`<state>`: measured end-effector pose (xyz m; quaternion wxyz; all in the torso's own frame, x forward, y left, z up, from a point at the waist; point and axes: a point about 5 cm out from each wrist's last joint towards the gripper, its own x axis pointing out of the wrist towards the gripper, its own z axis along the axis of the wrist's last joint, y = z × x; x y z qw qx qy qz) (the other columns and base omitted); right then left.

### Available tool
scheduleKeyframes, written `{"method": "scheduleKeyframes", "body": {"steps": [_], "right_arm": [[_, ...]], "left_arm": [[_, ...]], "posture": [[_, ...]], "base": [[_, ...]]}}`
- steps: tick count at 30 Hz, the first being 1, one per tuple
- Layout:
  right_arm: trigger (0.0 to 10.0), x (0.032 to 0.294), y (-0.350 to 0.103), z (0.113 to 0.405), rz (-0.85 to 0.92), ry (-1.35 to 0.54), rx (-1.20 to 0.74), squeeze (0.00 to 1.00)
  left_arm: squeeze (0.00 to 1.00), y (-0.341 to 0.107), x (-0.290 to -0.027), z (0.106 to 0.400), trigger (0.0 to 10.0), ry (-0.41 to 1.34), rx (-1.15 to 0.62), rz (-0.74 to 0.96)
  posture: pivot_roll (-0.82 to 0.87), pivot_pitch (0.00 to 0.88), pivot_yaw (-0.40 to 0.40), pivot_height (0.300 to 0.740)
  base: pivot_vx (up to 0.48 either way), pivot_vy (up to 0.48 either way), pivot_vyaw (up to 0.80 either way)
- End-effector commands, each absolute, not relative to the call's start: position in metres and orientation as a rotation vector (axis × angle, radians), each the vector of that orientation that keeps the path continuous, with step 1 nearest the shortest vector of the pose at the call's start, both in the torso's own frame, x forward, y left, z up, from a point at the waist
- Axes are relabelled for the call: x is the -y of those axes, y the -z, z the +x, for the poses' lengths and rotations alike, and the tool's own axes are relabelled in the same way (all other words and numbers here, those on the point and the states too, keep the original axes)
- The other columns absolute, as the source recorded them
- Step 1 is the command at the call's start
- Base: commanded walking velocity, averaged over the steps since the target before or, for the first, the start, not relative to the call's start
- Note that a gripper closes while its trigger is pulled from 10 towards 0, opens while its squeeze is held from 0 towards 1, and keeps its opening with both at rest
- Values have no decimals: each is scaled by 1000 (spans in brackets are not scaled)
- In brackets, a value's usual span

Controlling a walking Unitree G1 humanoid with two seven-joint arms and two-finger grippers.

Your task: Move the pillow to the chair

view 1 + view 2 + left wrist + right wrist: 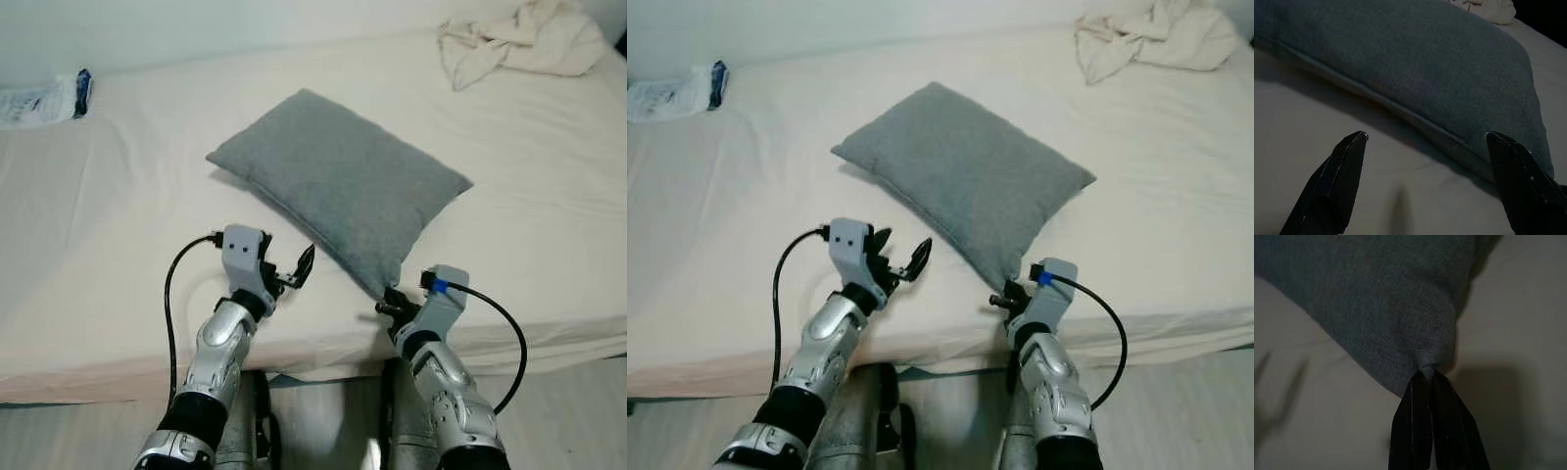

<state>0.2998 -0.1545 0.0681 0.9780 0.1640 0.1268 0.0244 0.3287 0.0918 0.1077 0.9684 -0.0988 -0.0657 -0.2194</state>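
From the left eye view, a grey pillow (341, 183) lies diagonally on the cream sheet of a bed (108, 215), near its front edge, with one corner pointing toward the robot. The left end effector (290, 271) hovers well above the sheet beside the pillow's near long edge, its two black fingers spread wide and holding nothing. The right end effector (389, 299) sits at the pillow's nearest corner. A crumpled cream cloth (524, 39) rests at the far right of the bed, and a white packet with a blue end (41, 101) lies at the far left. The right eye view repeats this layout. In the left wrist view, the two fingers (1334, 181) stand far apart over the sheet, with the pillow's seamed edge just beyond their tips, not touching. In the right wrist view, the fingers (1418, 431) are pressed together, pinching the bunched grey corner of the pillow, which rests on the sheet.
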Motion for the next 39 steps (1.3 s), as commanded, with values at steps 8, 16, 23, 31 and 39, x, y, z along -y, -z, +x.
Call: {"method": "scheduleKeyframes", "body": {"steps": [8, 16, 23, 31, 39], "right_arm": [[0, 160, -31, 297, 298, -44, -411, 0], [0, 158, -23, 302, 278, -63, -444, 0], [0, 165, -39, 321, 266, -39, -379, 0], [0, 185, -70, 342, 241, -5, -250, 0], [0, 191, -107, 359, 249, -20, -108, 0]], "left_arm": [[0, -72, -83, 317, 10000, 424, 21, -196], [0, -62, -89, 310, 10000, 411, 9, -189], [0, -63, -94, 313, 10000, 391, 24, -190], [0, -73, -89, 321, 10000, 412, 50, -237], [0, -77, -85, 325, 10000, 417, 60, -284]], "posture": [[-276, 117, 10, 601], [-246, 81, 7, 630], [-236, 45, 24, 660], [-251, 37, 38, 709], [-266, 35, 49, 740]], "base": [[0, 0, 0], [0, 0, 0], [0, 0, 0], [0, 0, 0], [0, 0, 0]]}}
